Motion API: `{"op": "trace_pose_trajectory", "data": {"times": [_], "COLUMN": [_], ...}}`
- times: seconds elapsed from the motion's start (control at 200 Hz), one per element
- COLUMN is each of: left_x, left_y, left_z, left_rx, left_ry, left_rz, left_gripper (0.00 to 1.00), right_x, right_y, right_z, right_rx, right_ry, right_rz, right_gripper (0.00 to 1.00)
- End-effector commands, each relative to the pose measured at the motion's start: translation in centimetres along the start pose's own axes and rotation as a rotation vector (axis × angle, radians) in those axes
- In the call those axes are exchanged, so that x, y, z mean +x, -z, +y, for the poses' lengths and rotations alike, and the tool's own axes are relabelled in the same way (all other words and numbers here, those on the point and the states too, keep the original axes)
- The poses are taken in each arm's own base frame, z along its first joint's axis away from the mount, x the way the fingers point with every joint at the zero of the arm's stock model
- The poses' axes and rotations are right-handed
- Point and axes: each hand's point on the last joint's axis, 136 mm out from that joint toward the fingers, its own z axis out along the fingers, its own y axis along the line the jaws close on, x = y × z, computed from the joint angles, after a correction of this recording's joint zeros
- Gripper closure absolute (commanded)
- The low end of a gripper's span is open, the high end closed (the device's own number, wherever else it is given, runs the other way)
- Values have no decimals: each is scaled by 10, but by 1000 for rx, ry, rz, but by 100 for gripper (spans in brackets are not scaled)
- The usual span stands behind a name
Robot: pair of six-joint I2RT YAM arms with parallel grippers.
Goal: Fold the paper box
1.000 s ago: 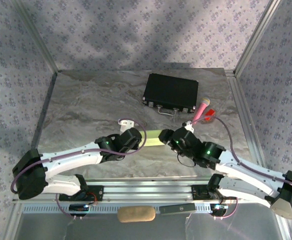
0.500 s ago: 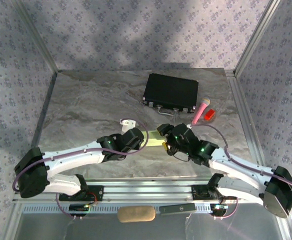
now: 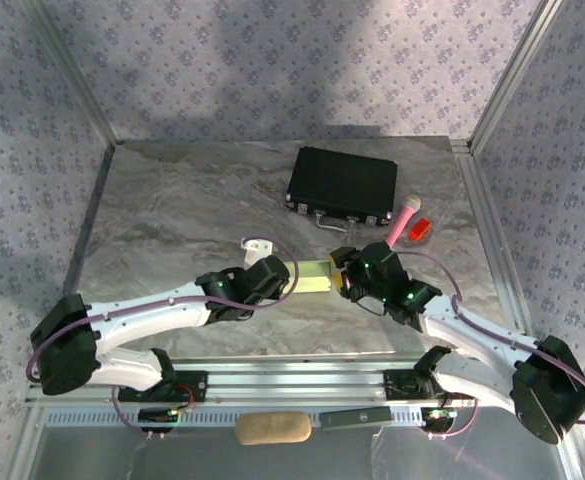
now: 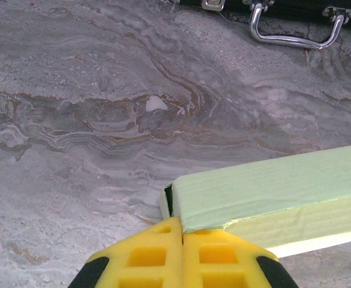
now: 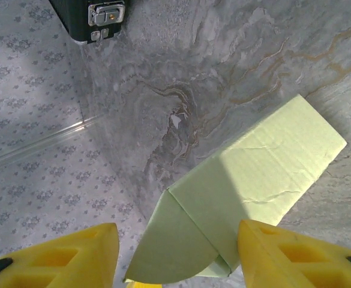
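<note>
The paper box (image 3: 312,273) is a pale green, long flat box lying on the marble table between my two grippers. My left gripper (image 3: 287,278) is shut, its yellow fingertips (image 4: 163,240) pressed together against the near corner of the box's (image 4: 271,192) left end, where a narrow slot shows open. My right gripper (image 3: 340,272) stands open at the right end. Its two yellow fingers straddle the rounded end flap (image 5: 175,252) of the box (image 5: 265,174), the right finger (image 5: 271,252) close against the box's side.
A black case (image 3: 342,186) with a metal handle (image 4: 295,30) lies behind the box. A pink stick (image 3: 405,220) and a red item (image 3: 419,230) sit at the right, a small white piece (image 3: 254,243) at the left. Patterned walls enclose the table.
My right gripper has come down and turned at the box's right end, and its jaws have narrowed around the flap. The left gripper has stayed shut at the left end.
</note>
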Motion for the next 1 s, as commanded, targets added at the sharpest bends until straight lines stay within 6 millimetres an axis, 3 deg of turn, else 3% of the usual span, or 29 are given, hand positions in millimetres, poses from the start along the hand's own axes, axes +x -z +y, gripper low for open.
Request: {"op": "trace_pose_trajectory", "data": {"times": [0.0, 0.09, 0.475, 0.605, 0.805, 0.999], "left_x": [14, 13, 13, 13, 14, 14], "left_y": [-2, -2, -1, -2, -2, -1], "left_z": [-3, -3, -3, -4, -3, -3], "left_rx": [-1, -1, -1, 0, 0, -1], "left_ry": [-21, -17, -11, -10, -12, -14], "left_rz": [63, 59, 52, 53, 55, 55], "left_gripper": [100, 100, 100, 100, 100, 100], "right_x": [12, 13, 22, 21, 17, 8], "right_y": [2, 6, 13, 12, 11, 10], "right_z": [3, -3, -17, -20, -31, -22], "right_rx": [-14, 7, 57, 68, 94, 61], "right_ry": [6, 1, -30, -36, -40, -43], "right_rz": [58, 56, 53, 50, 30, 18], "right_gripper": [36, 30, 24, 25, 40, 35]}}
